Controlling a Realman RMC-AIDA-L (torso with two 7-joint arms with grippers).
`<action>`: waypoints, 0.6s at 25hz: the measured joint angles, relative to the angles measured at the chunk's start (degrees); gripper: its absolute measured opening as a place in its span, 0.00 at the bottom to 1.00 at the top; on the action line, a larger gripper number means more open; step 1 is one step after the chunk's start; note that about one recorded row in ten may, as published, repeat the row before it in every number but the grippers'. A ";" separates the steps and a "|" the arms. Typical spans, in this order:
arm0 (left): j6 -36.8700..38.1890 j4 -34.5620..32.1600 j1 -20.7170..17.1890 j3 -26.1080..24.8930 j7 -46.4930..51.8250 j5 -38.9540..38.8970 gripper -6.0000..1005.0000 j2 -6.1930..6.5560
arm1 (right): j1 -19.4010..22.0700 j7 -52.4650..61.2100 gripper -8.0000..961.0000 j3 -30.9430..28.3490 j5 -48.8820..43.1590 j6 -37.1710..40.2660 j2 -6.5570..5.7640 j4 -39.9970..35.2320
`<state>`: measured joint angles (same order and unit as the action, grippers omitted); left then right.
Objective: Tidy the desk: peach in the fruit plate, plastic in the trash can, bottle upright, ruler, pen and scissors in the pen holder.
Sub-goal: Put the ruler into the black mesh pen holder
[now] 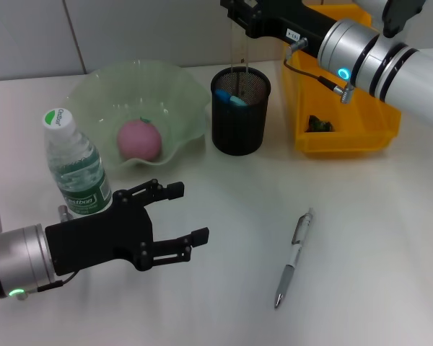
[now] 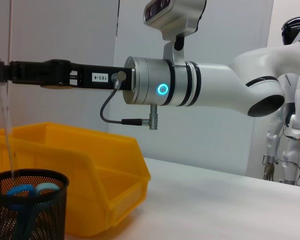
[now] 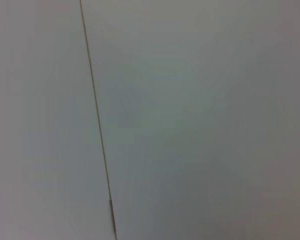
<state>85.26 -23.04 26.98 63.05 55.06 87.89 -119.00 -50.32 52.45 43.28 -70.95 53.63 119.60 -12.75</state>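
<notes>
Pen [image 1: 294, 257] is lying flat on the white desk [image 1: 375, 238], well apart from both grippers, tip toward the robot, clip end pointing away; it looks slim, white and silver, and is likely to roll under a careless pinch. Nearest the robot, the left gripper [image 1: 175, 218] is hovering low over the desk with its black fingers spread wide and nothing between them. Just behind its wrist the bottle [image 1: 75, 167] is standing upright, white cap on. Beyond that gripper the peach [image 1: 139, 139] is sitting in the pale green fruit plate [image 1: 177, 86].

Farther off, the right gripper [image 1: 238, 13] is reaching above the black mesh pen holder [image 1: 240, 112], and a thin clear ruler [image 2: 6, 131] is hanging from it down into the holder, beside the blue-handled scissors [image 2: 27, 192]. Its fingers are closed on the ruler. Past the holder, the yellow bin [image 1: 343, 115] is holding a small dark scrap.

By my reading, the ruler step is finishing; the pen alone is waiting. Next calls for a release, then a careful low pinch across the pen's barrel.
</notes>
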 joint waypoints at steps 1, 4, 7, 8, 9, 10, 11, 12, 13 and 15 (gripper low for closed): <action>0.00 0.00 0.00 0.00 0.00 0.00 0.86 0.00 | -0.01 -0.01 0.40 0.00 0.00 -0.03 0.01 0.03; 0.00 0.02 0.01 -0.09 -0.02 0.00 0.86 0.00 | -0.04 -0.07 0.40 0.02 0.02 -0.51 0.02 0.11; 0.04 0.02 0.01 -0.04 -0.04 0.00 0.86 0.00 | -0.05 -0.85 0.40 0.04 0.02 -0.87 0.02 0.39; 0.06 0.02 0.00 -0.02 -0.06 0.00 0.86 0.00 | -0.01 -1.39 0.40 0.05 0.09 -0.89 0.02 0.64; 0.07 0.02 -0.01 0.00 -0.08 0.00 0.86 0.00 | -0.01 -1.39 0.40 0.05 0.09 -0.89 0.02 0.64; 0.08 0.02 -0.03 0.01 -0.12 0.00 0.86 0.00 | 0.04 -1.47 0.40 0.05 0.10 -0.90 0.02 0.70; 0.08 0.02 -0.03 0.01 -0.12 0.00 0.86 0.00 | 0.08 -1.52 0.40 0.05 0.10 -0.90 0.02 0.73; 0.08 0.02 -0.03 0.01 -0.12 0.00 0.86 0.00 | 0.12 -1.54 0.40 0.05 0.07 -0.93 0.02 0.78; 0.09 0.01 -0.06 0.01 -0.24 0.00 0.86 0.00 | 0.17 -1.56 0.40 0.15 -0.08 -1.19 0.02 0.85; 0.13 0.01 -0.08 0.02 -0.28 0.00 0.86 0.00 | 0.23 -1.57 0.40 0.46 -0.14 -1.33 0.02 0.88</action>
<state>85.39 -23.03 26.90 63.07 54.78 87.89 -119.00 -50.09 50.88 43.73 -71.09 52.30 119.62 -11.88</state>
